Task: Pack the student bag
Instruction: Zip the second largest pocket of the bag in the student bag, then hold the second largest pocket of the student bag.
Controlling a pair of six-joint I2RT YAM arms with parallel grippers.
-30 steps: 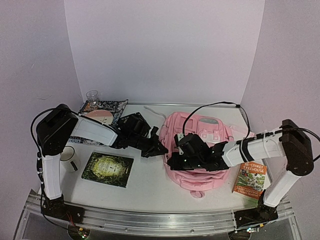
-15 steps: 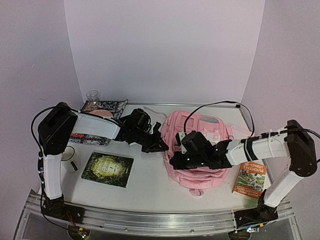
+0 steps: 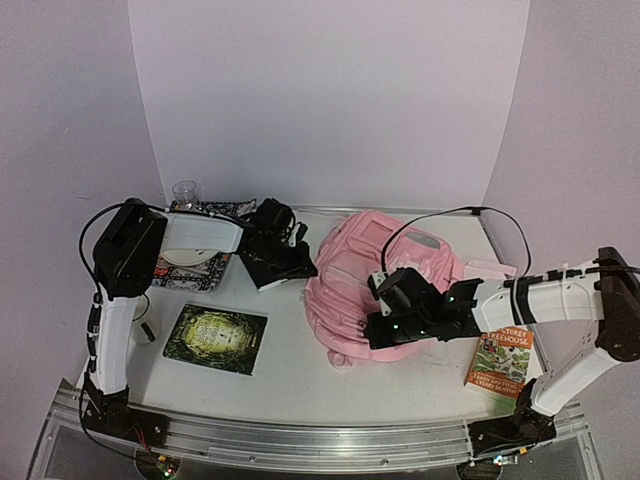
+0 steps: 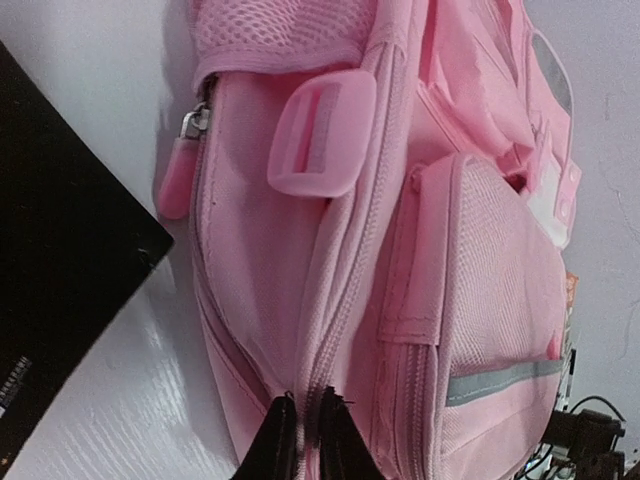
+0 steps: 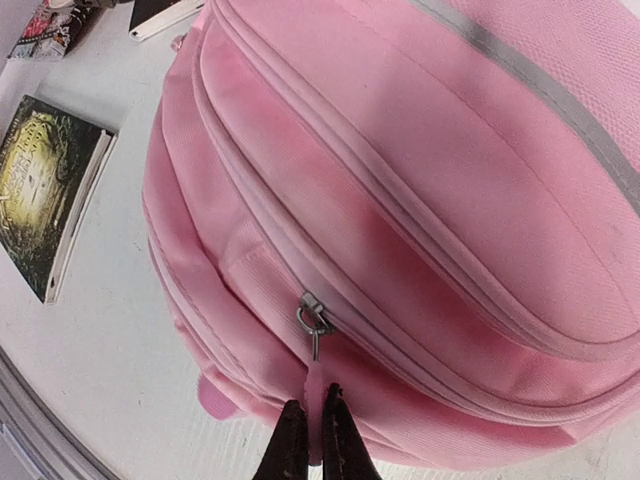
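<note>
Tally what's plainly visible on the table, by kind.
Backpack: 1
Books: 3, a green book, an orange book and a black book
Glass: 1
Total: 5
Patterned items at back left are too covered to count.

- The pink student bag (image 3: 375, 270) stands mid-worktop (image 3: 290, 375), between both arms.
- The left gripper (image 3: 300, 268) sits at the bag's left edge.
- The right gripper (image 3: 378, 330) meets its near side.
- A dark green book (image 3: 215, 338) lies to the left, an orange book (image 3: 503, 358) to the right.

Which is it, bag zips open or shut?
Shut where visible: the student bag shows closed zip lines in both wrist views, no gaping.
</note>
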